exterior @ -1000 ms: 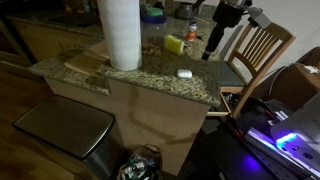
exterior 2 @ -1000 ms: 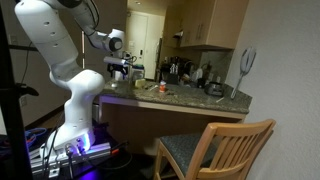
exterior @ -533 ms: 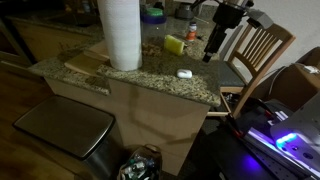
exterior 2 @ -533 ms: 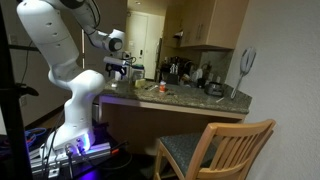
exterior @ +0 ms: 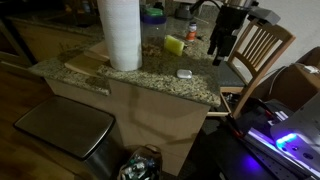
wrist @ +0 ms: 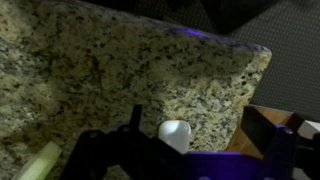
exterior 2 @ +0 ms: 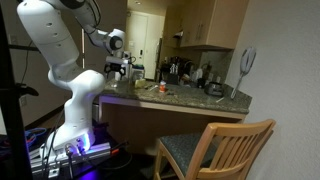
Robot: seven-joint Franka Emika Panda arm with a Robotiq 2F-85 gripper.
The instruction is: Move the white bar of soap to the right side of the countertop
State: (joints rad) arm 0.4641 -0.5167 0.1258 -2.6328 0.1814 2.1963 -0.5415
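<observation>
The white bar of soap lies flat on the speckled granite countertop near its edge by the chair. My gripper hangs above the countertop, a little beyond the soap, and is open and empty. In the wrist view the soap lies on the countertop between my open fingers, closer to one finger, with no contact visible. In an exterior view my gripper is at the near end of the countertop; the soap is a small white spot below it there.
A tall white paper-towel roll stands on the countertop beside a wooden cutting board. A yellow-green sponge lies behind the soap, also seen in the wrist view. A wooden chair stands at the counter end, a metal bin below.
My gripper has shifted slightly toward the chair side. The soap has not moved.
</observation>
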